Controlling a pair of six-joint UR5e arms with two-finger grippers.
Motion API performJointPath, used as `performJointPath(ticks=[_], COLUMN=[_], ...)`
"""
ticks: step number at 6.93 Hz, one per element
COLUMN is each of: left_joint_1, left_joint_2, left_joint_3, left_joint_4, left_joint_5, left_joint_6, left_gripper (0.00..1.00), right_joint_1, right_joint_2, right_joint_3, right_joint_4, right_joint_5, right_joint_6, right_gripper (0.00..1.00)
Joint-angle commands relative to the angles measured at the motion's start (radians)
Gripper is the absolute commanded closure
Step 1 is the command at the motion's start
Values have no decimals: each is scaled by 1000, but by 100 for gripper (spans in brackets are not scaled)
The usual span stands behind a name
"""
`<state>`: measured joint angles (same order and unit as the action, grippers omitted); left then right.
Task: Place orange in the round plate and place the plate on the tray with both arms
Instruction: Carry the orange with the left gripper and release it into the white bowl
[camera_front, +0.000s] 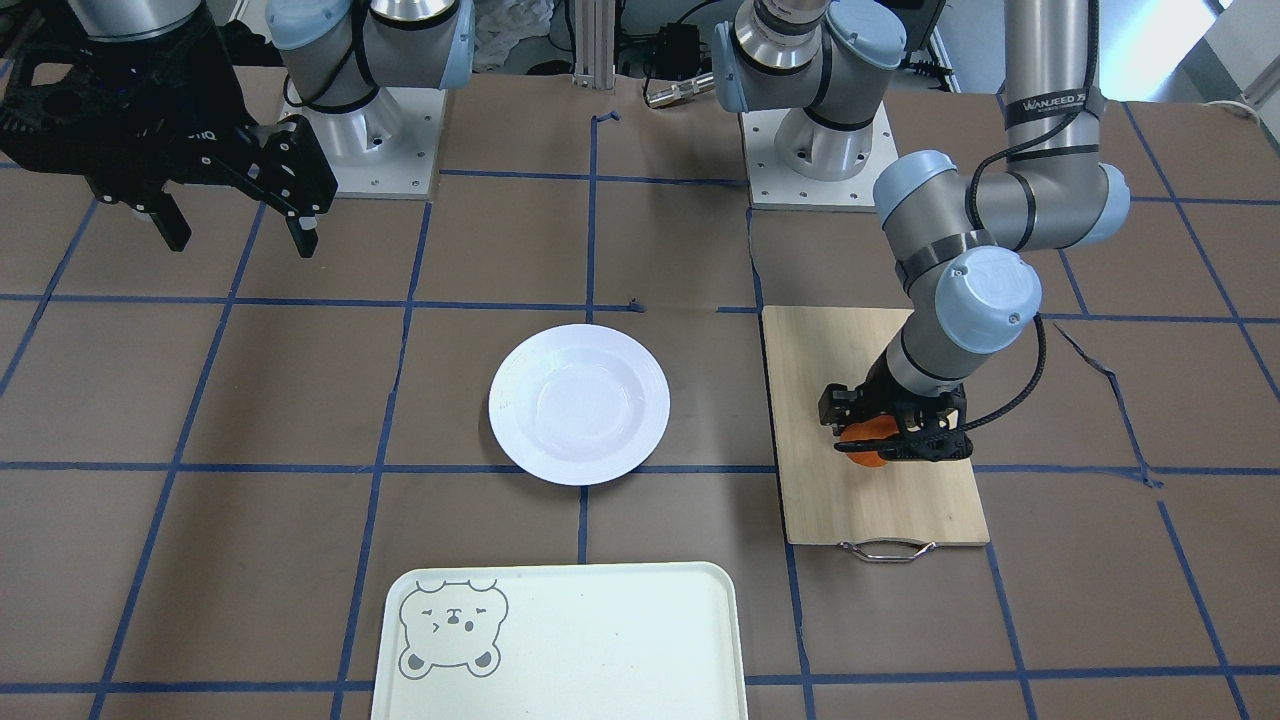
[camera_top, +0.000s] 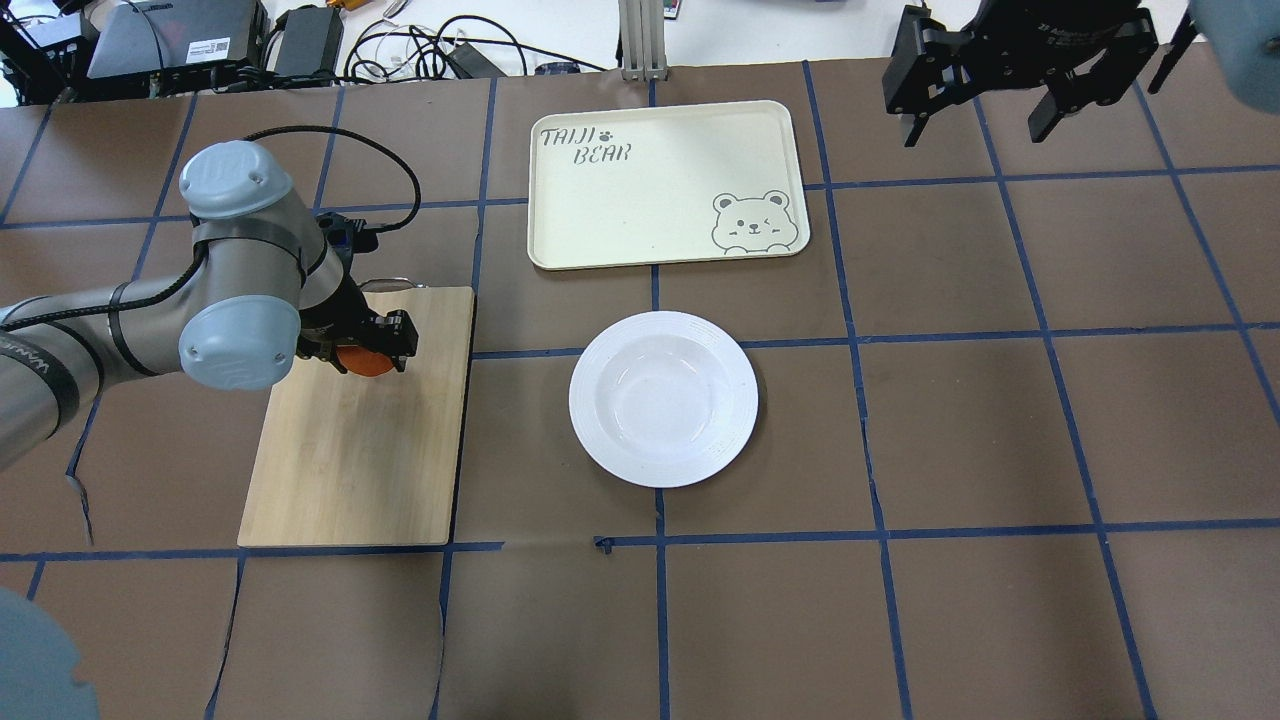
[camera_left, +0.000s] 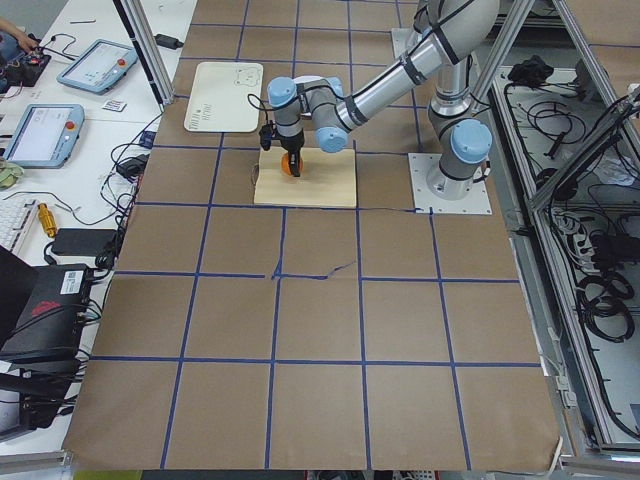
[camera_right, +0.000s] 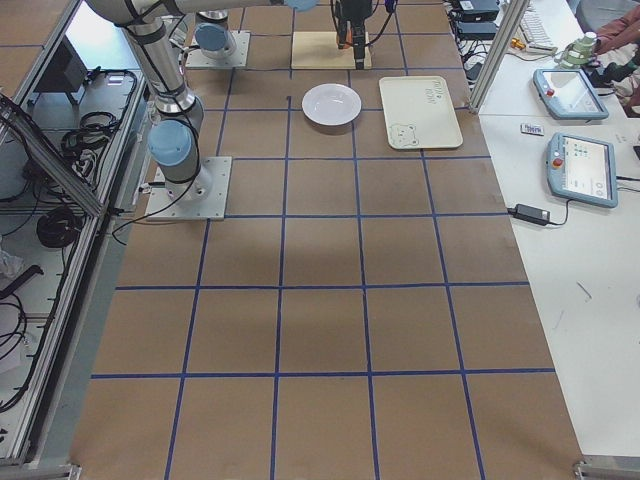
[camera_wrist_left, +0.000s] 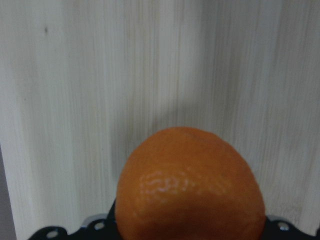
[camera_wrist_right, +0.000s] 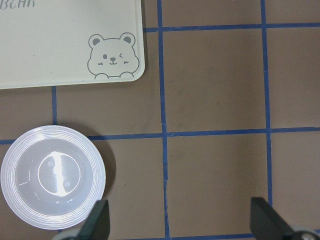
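The orange (camera_front: 866, 446) (camera_top: 368, 362) is being lifted off the bamboo cutting board, and my left gripper (camera_front: 880, 435) (camera_top: 365, 350) has come down on it and is shut on it, one finger on each side. It fills the bottom of the left wrist view as a large orange (camera_wrist_left: 190, 185) against the wood. The white round plate (camera_front: 510, 400) (camera_top: 600, 400) (camera_wrist_right: 15, 200) stands bare at the table's middle. The cream tray (camera_front: 600, 640) (camera_top: 640, 190) (camera_wrist_right: 50, 50) with the bear drawing lies beyond it. My right gripper (camera_front: 240, 230) (camera_top: 985, 110) (camera_wrist_right: 181, 222) hangs open, high and off to the side.
The bamboo cutting board (camera_front: 870, 510) (camera_top: 350, 470) (camera_wrist_left: 150, 65) has a metal handle (camera_front: 887, 549) at its end towards the tray side. Brown table covering with blue tape lines surrounds everything. Cables and devices lie along the table's far edge (camera_top: 300, 40).
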<state>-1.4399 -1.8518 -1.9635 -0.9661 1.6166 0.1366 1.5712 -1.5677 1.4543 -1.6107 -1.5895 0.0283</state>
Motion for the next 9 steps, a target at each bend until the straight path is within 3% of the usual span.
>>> performJointPath(ticks=[1,4,5,7,8,9], left_joint_1=[-190,-526,-577,-583,-583,-585], left_joint_2=[26,-38,-59,-124,-139,-139], left_joint_3=[3,32,64,78,87,104], left_joint_4=[4,99,98,107,115,115], left_joint_5=[-7,-55,-108,-107,-101,-98], left_joint_6=[-184,-739,-852,-873,-856,-868], left_gripper=[70,70,70,69,59,1], right_joint_1=[-2,-5,0,-3,1,-2], right_joint_2=[-2,-2,0,3,8,9], right_joint_3=[0,-2,-21,-38,-31,-31], right_joint_4=[2,0,6,3,0,-6], right_joint_5=[-6,5,-6,-4,-4,3], right_joint_6=[-1,-2,-2,-8,-19,-18], right_gripper=[0,0,0,0,0,0])
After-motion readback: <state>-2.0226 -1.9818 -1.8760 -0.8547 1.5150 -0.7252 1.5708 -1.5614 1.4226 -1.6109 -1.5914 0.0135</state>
